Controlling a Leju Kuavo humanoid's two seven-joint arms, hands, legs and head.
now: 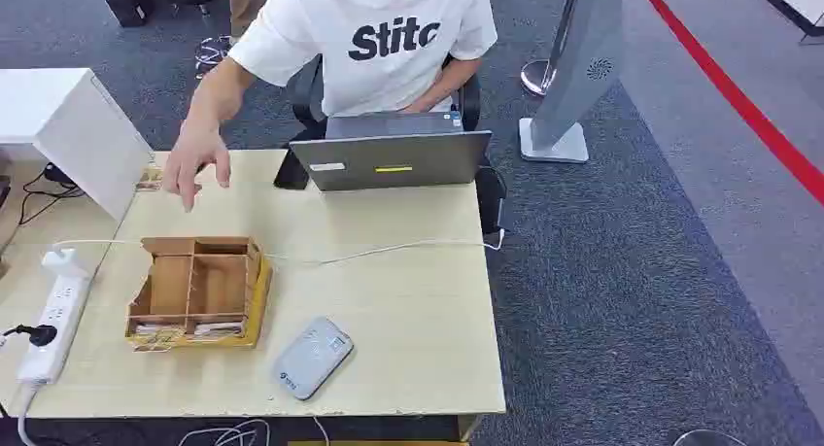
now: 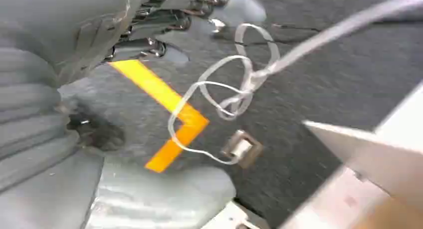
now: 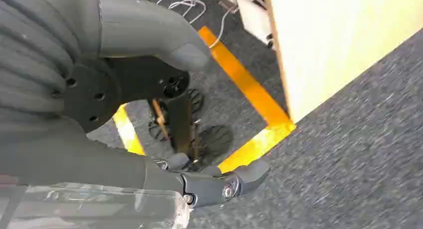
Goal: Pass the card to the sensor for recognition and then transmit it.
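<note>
A wooden organiser box [image 1: 197, 291] stands on the left half of the pale table [image 1: 408, 310]. Cards [image 1: 185, 328] lie in its front slot. The grey card sensor [image 1: 313, 357] lies flat near the table's front edge, just right of the box. My left hand [image 2: 60, 104] hangs beside the table over the dark carpet, fingers [image 2: 164, 12] apart from the thumb and holding nothing. My right hand [image 3: 100, 104] also hangs low by the table's corner, its thumb [image 3: 149, 34] and fingers [image 3: 224, 184] spread with nothing between them.
A person in a white shirt [image 1: 379, 38] sits behind a laptop [image 1: 389, 159], one hand [image 1: 194, 164] over the table's far left. A power strip [image 1: 53, 315], a white box [image 1: 78, 125] and a white cable [image 1: 389, 250] are on the table. Loose cables [image 2: 229, 89] lie on the floor.
</note>
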